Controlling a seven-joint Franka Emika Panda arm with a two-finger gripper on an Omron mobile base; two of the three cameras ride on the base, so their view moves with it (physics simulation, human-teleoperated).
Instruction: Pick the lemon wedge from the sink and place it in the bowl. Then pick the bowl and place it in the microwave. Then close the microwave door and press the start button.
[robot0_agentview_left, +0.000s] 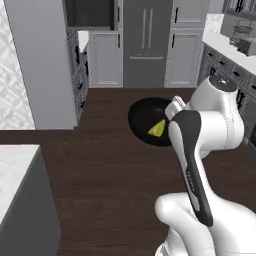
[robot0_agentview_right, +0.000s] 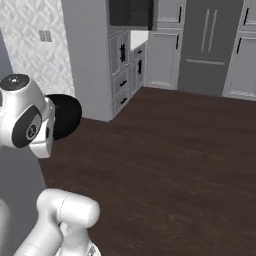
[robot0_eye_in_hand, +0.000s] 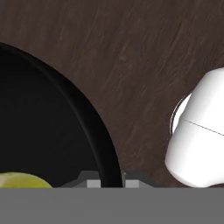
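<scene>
Above dark wood floor, one black bowl (robot0_agentview_left: 145, 120), one lemon wedge (robot0_agentview_left: 157, 129) inside; gripper (robot0_eye_in_hand: 111, 179) pinching bowl's rim

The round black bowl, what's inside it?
A small yellow lemon wedge lies inside the round glossy black bowl. The white robot arm covers the bowl's right side, so anything there stays hidden.
</scene>
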